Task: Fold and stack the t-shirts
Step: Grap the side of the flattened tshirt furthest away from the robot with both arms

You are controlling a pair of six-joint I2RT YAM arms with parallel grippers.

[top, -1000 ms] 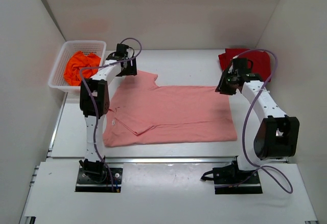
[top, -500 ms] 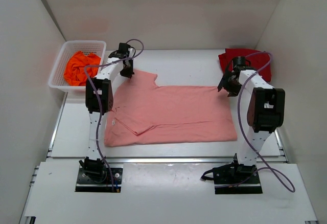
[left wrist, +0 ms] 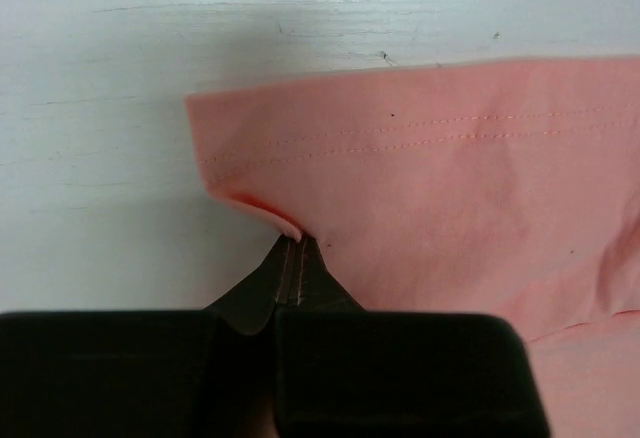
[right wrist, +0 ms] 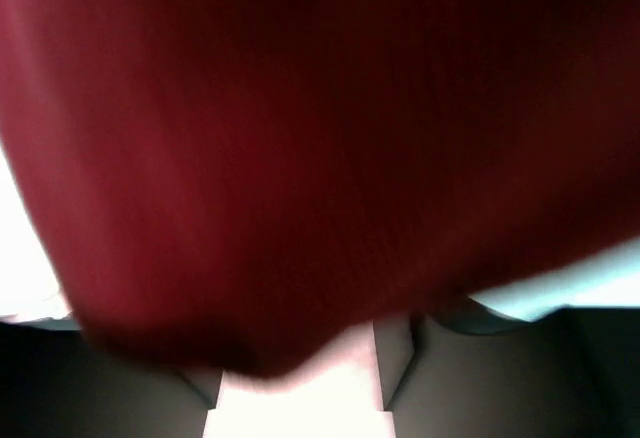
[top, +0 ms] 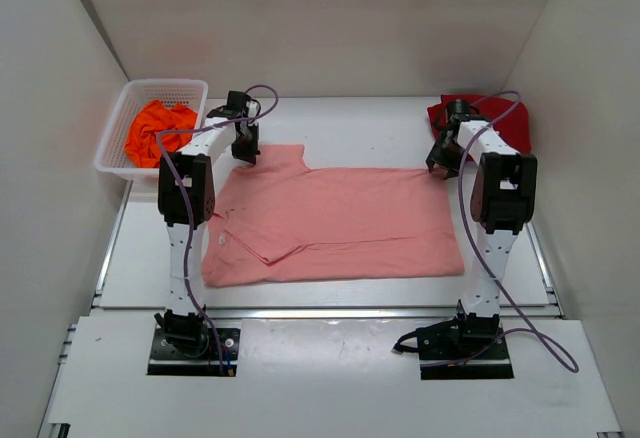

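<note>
The salmon-pink shirt (top: 340, 223) lies spread flat across the middle of the worktop (top: 360, 128). The left end effector (left wrist: 290, 243) is clenched on a pinch of cloth at the shirt's far-left corner, probably to lift that edge for a fold. The right end effector (top: 440, 163) sits at the far-right corner, just beside the dark red shirt (top: 510, 123). Its wrist view is blurred, so I cannot tell whether it grasps anything. The orange shirt (top: 155, 130) lies crumpled in the basket (top: 165, 86), far left.

The left arm (top: 186, 198) stretches forward, the left pincer (left wrist: 292, 246) tipped down, fingers pressed together on an edge of the salmon-pink t-shirt (left wrist: 450, 188). The right arm (top: 497, 193) rises steeply, the right pincer (top: 443, 156) hanging low; it stands partly open.
</note>
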